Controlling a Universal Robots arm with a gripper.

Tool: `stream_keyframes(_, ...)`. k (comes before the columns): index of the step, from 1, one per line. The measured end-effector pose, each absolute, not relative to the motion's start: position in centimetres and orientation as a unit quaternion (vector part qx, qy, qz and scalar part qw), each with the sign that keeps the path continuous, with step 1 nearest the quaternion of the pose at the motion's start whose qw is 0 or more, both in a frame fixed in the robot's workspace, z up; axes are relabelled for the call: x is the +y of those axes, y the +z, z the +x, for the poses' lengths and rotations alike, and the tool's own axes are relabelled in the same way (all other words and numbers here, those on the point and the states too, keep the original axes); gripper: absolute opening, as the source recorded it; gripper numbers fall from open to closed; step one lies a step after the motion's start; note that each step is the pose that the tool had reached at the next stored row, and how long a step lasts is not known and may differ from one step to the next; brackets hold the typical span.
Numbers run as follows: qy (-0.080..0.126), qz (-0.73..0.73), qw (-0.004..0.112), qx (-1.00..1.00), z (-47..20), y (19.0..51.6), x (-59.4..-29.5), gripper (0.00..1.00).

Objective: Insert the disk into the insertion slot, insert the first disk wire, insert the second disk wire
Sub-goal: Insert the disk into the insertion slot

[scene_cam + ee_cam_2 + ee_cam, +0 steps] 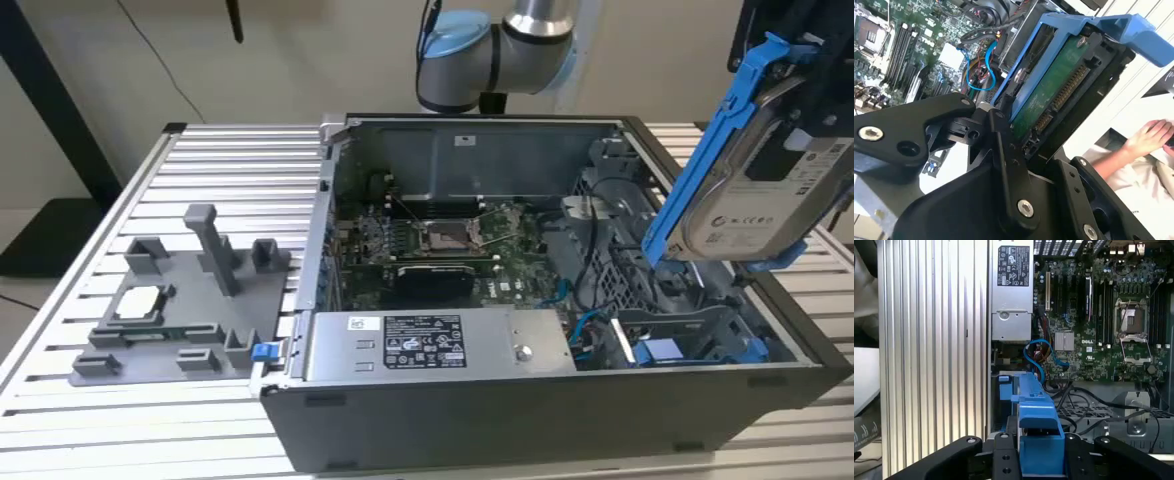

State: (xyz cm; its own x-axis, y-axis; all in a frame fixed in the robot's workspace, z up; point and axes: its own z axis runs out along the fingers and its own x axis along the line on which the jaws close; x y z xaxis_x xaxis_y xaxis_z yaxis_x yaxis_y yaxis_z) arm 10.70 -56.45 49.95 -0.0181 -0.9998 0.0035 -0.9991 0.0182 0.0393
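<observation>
Blue-framed disk (763, 185), seemingly clamped in the hand (1037, 445), tilts above the insertion slot (687, 335).

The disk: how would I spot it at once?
Find the open dark grey computer case. Above its end on the exterior view's right hangs the disk: a silver rectangular drive in a bright blue plastic frame, alone raised above the case.

I see the disk (767, 195), silver in a blue carrier, steeply tilted, clear of the slot (667, 335); blue wires (582, 330) lie beside the slot.
</observation>
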Motion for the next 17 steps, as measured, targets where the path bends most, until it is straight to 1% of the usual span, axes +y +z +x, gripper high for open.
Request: stream_keyframes(17, -0.013, 0.701, 0.015, -0.713, 10.87, 49.54, -56.73, 0.00)
